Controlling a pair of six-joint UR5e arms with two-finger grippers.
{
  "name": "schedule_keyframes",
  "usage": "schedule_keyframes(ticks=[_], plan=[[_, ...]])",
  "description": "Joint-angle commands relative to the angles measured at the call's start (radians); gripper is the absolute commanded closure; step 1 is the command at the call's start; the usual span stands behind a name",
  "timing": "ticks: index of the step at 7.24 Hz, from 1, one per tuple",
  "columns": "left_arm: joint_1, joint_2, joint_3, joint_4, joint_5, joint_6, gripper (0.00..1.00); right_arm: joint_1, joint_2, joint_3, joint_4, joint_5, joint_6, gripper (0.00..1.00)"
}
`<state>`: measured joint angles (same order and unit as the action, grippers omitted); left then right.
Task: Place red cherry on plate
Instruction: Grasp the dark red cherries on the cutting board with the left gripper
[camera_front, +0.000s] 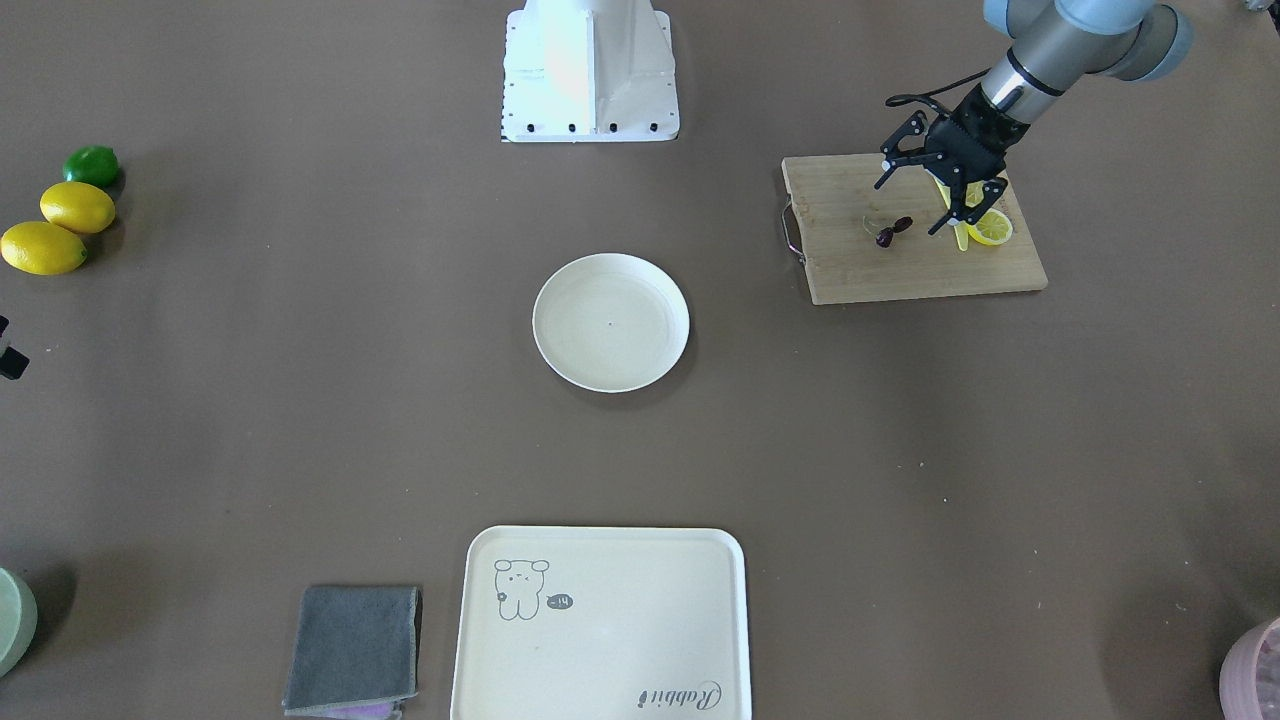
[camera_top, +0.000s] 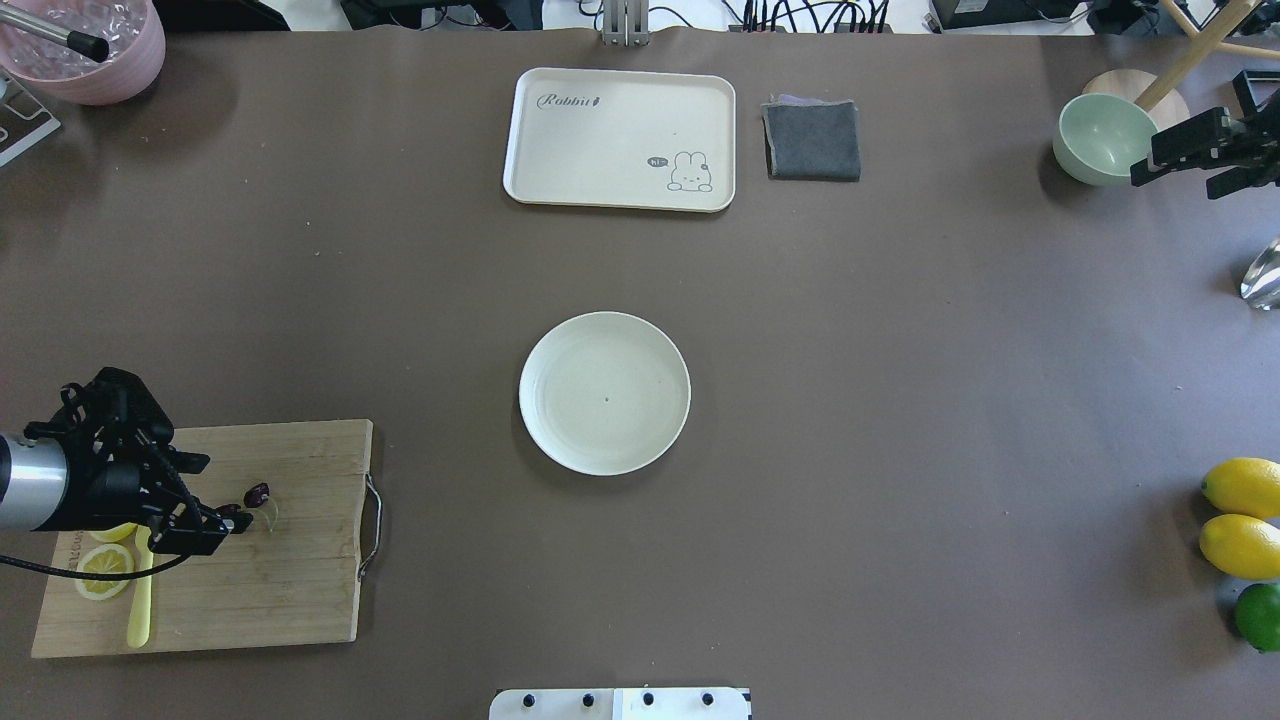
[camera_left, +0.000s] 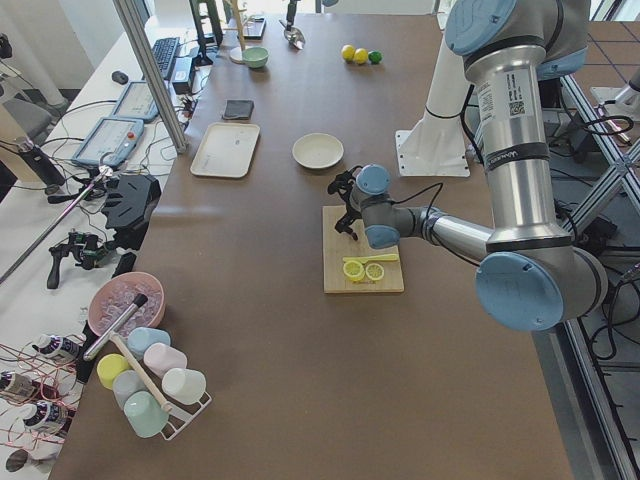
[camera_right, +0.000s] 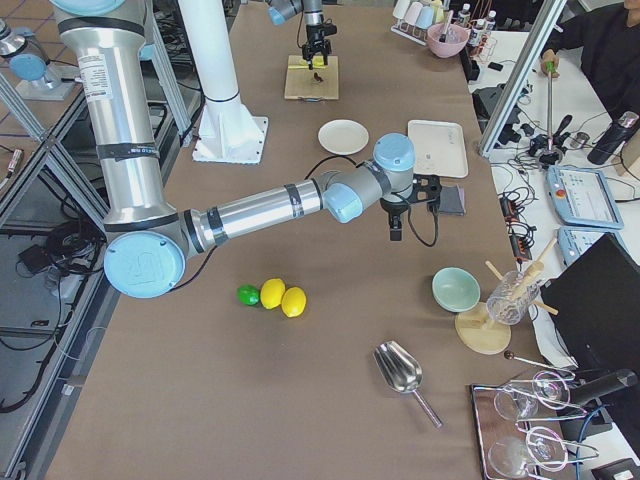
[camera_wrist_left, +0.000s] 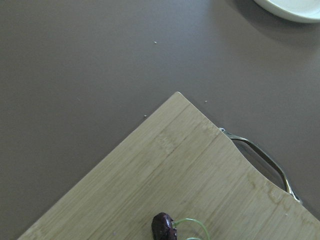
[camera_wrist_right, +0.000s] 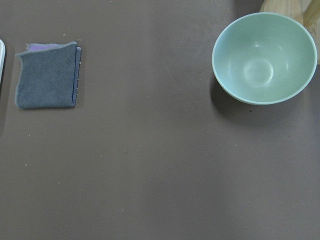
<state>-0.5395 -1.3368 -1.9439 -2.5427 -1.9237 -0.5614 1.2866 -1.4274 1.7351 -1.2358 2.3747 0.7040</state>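
The red cherry (camera_front: 885, 238) is tiny and dark maroon, with a thin green stem. It lies on the wooden cutting board (camera_front: 900, 275) beside a second dark cherry (camera_front: 903, 224). In the left wrist view the red cherry (camera_wrist_left: 164, 227) sits at the bottom edge with its stem curling right. My left gripper (camera_front: 910, 207) hovers open just above the cherries, with nothing between its fingers. From overhead, the left gripper (camera_top: 218, 495) partly covers one cherry. The round cream plate (camera_front: 611, 322) stands empty at the table's centre. My right gripper (camera_top: 1185, 160) hangs open near the far right edge, holding nothing.
Lemon slices (camera_front: 990, 228) and a yellow knife (camera_top: 140, 610) lie on the board under the left wrist. A cream tray (camera_top: 620, 140), a grey cloth (camera_top: 812, 140) and a green bowl (camera_top: 1103, 138) sit on the far side. Two lemons (camera_top: 1243, 516) and a lime (camera_top: 1260, 615) lie at the right.
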Motion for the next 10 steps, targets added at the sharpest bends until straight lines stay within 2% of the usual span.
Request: schedule_keyframes(ticks=[1,3,5,7,8,9,10], plan=[[0.013,-0.005,0.026,-0.004,0.005,0.001,0.03,0.003,-0.017,0.001,0.001,-0.008,0.003,0.0],[0.015,-0.019,0.127,-0.094,0.005,0.002,0.04,0.004,-0.019,-0.002,0.001,-0.011,0.003,0.0],[0.015,-0.013,0.141,-0.117,0.003,0.0,0.12,0.005,-0.016,0.001,0.001,-0.009,0.003,0.0],[0.015,-0.012,0.138,-0.117,0.003,0.0,0.13,0.007,-0.016,0.003,0.001,-0.009,0.003,0.0],[0.015,-0.009,0.137,-0.117,-0.001,-0.002,0.32,0.007,-0.016,0.001,0.001,-0.009,0.003,0.0],[0.015,-0.008,0.135,-0.117,-0.001,-0.002,0.42,0.007,-0.015,0.0,0.001,-0.009,0.003,0.0],[0.015,-0.01,0.135,-0.116,-0.003,-0.003,0.46,0.007,-0.015,0.0,-0.001,-0.011,0.005,0.0]])
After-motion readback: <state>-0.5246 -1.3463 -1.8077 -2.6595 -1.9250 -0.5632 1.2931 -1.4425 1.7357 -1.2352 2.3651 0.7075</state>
